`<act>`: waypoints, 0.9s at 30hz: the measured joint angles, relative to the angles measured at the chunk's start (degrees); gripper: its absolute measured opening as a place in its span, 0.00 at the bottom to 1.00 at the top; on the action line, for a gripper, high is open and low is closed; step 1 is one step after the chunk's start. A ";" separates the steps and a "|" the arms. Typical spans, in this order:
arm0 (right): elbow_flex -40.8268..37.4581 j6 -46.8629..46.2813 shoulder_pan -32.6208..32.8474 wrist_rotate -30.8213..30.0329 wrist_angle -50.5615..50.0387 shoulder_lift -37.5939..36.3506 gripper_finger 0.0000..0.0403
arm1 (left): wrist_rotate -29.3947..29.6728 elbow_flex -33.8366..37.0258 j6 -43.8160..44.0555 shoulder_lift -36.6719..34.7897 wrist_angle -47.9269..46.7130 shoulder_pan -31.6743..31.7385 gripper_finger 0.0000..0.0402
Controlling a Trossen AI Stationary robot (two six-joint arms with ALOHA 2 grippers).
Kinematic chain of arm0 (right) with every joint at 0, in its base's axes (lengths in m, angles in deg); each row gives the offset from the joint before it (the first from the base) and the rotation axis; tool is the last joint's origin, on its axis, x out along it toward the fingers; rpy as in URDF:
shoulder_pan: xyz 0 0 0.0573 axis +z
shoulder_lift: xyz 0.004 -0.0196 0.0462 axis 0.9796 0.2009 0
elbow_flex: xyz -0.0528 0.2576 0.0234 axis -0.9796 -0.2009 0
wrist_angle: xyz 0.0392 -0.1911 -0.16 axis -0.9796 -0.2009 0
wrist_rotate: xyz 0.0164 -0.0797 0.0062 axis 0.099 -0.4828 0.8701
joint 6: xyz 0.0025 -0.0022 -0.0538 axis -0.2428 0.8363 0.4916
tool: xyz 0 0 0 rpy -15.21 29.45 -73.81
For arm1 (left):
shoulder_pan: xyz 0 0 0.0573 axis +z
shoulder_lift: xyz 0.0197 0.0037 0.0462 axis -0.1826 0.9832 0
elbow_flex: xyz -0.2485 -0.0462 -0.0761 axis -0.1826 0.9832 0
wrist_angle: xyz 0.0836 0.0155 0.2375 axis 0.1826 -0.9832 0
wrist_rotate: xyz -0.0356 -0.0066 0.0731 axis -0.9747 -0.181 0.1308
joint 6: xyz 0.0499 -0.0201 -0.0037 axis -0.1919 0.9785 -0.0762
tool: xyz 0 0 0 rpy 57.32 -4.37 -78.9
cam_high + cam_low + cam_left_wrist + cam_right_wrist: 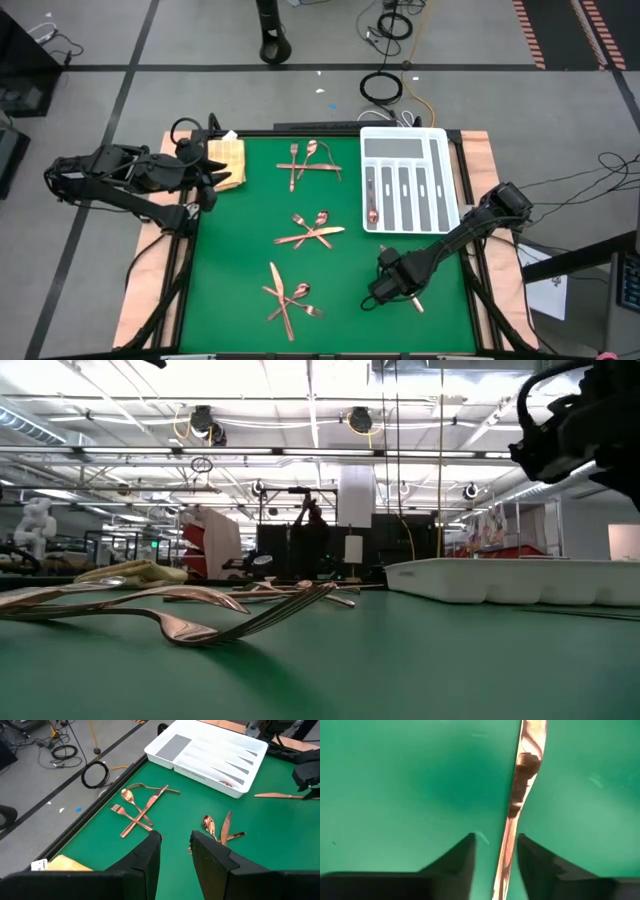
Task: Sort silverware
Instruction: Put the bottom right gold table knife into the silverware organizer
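Note:
My right gripper (378,290) hangs low over the green mat's near right part, open. Its fingers stand on either side of a slim copper piece (522,785) that lies flat on the mat and runs along the fingers. The same piece shows in the left wrist view (277,796) and looks like a knife. My left gripper (207,188) is open and empty at the mat's left edge, beside the tan cloth (228,160). Three crossed clusters of copper silverware lie on the mat: far (312,160), middle (312,230) and near (288,295).
The white divided tray (440,150) stands at the mat's far right, with one copper spoon (372,205) in its leftmost long slot. Bare green mat lies between the clusters and the tray. Wooden table borders flank the mat left and right.

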 joint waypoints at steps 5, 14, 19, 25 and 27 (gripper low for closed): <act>-3.01 -0.42 0.08 1.00 0.22 1.17 0.57 | -0.02 0.00 0.02 0.02 0.00 0.00 0.29; -11.10 5.32 -1.67 4.29 10.67 0.91 0.54 | 0.00 0.00 -0.03 0.00 0.00 0.01 0.29; -13.06 5.13 -3.05 7.75 14.18 0.83 0.32 | -0.01 0.00 0.02 0.02 -0.01 0.01 0.29; -13.18 7.12 -4.58 9.04 15.87 0.83 0.04 | -0.02 0.00 0.09 0.00 -0.02 0.02 0.29; -13.13 6.85 -4.96 9.63 15.32 0.83 0.02 | -0.02 0.00 0.31 0.02 -0.02 0.00 0.29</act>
